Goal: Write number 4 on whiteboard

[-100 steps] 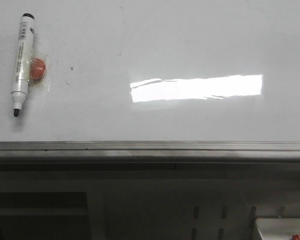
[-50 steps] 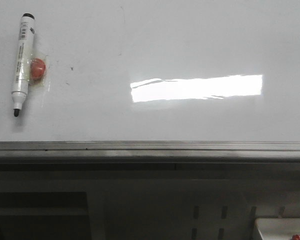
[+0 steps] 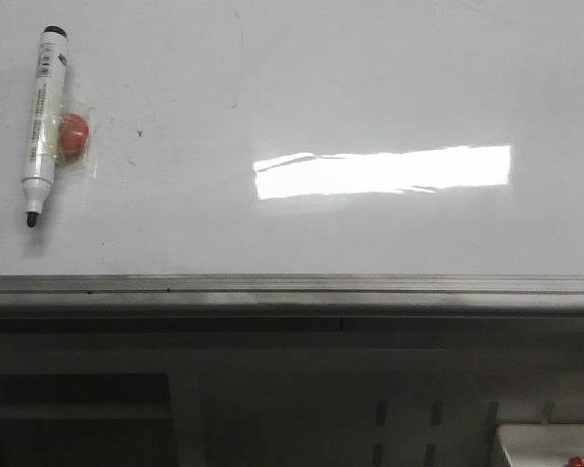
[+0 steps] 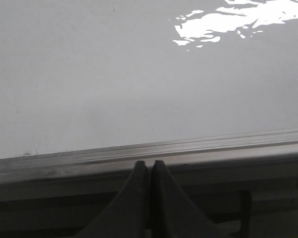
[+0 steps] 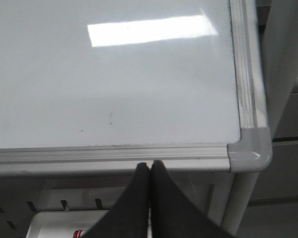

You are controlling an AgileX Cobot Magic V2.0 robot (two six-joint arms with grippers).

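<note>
The whiteboard (image 3: pixel 370 78) fills the upper front view, glossy white with a bright glare bar and a grey rail along its near edge. No number 4 shows on it, only small faint specks. A white marker with a black tip (image 3: pixel 42 122) lies at the far left, uncapped, beside an orange-red round magnet (image 3: pixel 73 134). My left gripper (image 4: pixel 149 164) is shut and empty, just in front of the near rail (image 4: pixel 149 151). My right gripper (image 5: pixel 150 164) is shut and empty, in front of the rail near the board's right corner (image 5: pixel 251 148). Neither gripper shows in the front view.
Below the rail is a grey perforated frame (image 3: pixel 409 409). A white tray (image 3: pixel 550 443) with a red item sits at the lower right; it also shows in the right wrist view (image 5: pixel 64 225). A table leg (image 5: pixel 238 198) stands under the board's corner.
</note>
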